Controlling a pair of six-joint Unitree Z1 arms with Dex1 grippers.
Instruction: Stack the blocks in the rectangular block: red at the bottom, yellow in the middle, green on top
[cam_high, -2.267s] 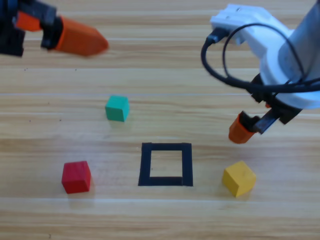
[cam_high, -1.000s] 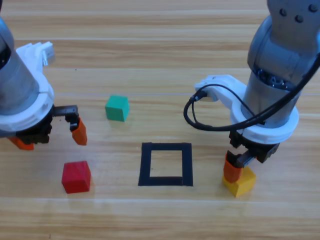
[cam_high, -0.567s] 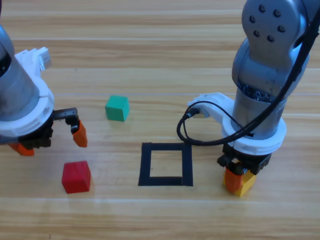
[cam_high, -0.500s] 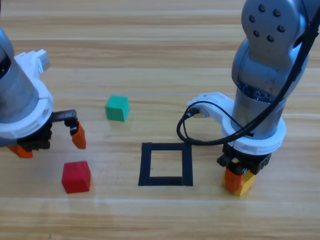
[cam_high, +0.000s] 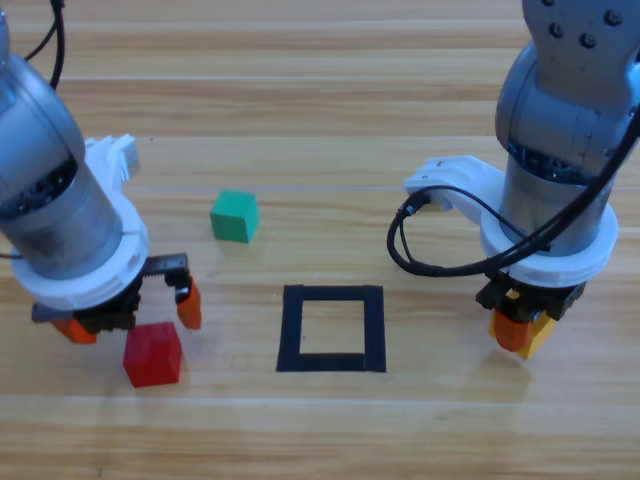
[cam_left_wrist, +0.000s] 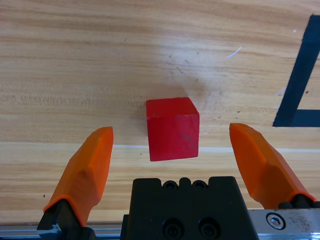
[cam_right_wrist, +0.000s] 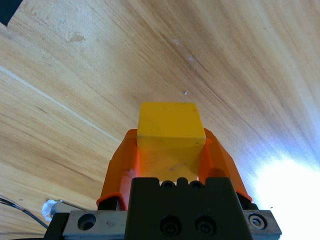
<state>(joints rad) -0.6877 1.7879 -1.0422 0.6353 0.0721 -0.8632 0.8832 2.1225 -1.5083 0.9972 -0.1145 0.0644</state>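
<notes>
Your wooden counter (cam_high: 320, 120) is the biggest thing here, and it holds everything. Your left arm (cam_high: 55, 190) comes down on the left side, and your right arm (cam_high: 565, 130) comes down on the right side. Near the middle of the counter you see the square of black tape (cam_high: 332, 328), with only bare wood inside it. Your left hand (cam_high: 130, 315) hangs just over the red block (cam_high: 152, 353), and its two orange fingers are spread wide apart. In the left wrist view the red block (cam_left_wrist: 172, 128) sits on the wood between those fingers, and neither finger touches it. A corner of the black tape (cam_left_wrist: 300, 85) shows off to one side there. Your right hand (cam_high: 522, 330) is to the right of the square, and it is squeezed tight on the yellow block (cam_high: 535, 338). In the right wrist view the yellow block (cam_right_wrist: 171, 132) sits snug between the two orange fingers, one pressed on each side. The green block (cam_high: 234, 215) sits alone on the counter, up and to the left of the square, well apart from both hands.
</notes>
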